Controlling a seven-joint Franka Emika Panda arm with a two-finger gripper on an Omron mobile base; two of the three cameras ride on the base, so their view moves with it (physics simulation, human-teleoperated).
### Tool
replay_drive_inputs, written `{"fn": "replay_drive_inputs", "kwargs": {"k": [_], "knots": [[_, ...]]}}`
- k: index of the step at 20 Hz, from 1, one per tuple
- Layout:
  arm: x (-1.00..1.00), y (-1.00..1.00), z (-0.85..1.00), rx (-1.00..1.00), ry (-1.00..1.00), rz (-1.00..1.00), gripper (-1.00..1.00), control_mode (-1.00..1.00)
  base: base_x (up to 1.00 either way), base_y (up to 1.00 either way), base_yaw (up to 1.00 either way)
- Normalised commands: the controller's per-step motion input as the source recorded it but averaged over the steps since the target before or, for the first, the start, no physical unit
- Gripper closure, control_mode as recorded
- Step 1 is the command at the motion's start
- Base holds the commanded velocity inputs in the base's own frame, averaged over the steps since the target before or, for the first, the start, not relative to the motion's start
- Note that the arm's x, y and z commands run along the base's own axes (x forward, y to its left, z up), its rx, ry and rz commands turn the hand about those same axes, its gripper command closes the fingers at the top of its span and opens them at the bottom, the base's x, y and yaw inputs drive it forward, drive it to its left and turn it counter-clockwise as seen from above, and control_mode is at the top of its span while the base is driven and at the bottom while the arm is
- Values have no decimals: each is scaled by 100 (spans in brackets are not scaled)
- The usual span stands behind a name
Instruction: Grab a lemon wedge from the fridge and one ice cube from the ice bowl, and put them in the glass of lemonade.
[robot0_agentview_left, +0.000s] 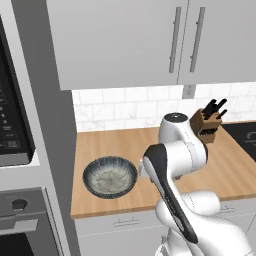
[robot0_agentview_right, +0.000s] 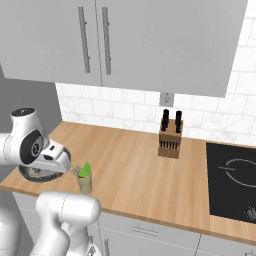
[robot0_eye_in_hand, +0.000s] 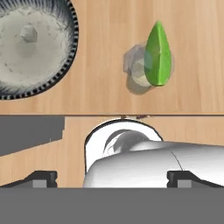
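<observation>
Sitting upper right in the hand view, the lemon wedge (robot0_eye_in_hand: 158, 54) rests on the glass of lemonade (robot0_eye_in_hand: 142, 70), well above the gripper (robot0_eye_in_hand: 112, 178), its jaws spread wide and empty; ice bowl (robot0_eye_in_hand: 26, 48) upper left.

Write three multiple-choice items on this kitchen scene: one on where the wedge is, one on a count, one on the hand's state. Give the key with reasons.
1. Where is the lemon wedge?
A. in the bowl
B. on the glass
C. on the stovetop

2. How many handles show on the upper cabinets in the right base view?
A. one
B. two
C. four

3. What state is the hand in?
A. open, empty
B. shut on the wedge
C. shut on an ice cube

Key:
1 B: the wedge sits at the top of the glass, beside the bowl.
2 B: two bars hang side by side.
3 A: the fingertips stand wide apart with nothing between them.
</observation>
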Motion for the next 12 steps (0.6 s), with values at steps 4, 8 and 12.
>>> {"fn": "replay_drive_inputs", "kwargs": {"k": [4,8,12], "knots": [[-8,6,26,0,-1,8,-100,-100,0,0,0],[6,0,44,7,0,5,-100,-100,0,0,0],[5,-2,34,8,-3,2,-100,-100,0,0,0]]}}
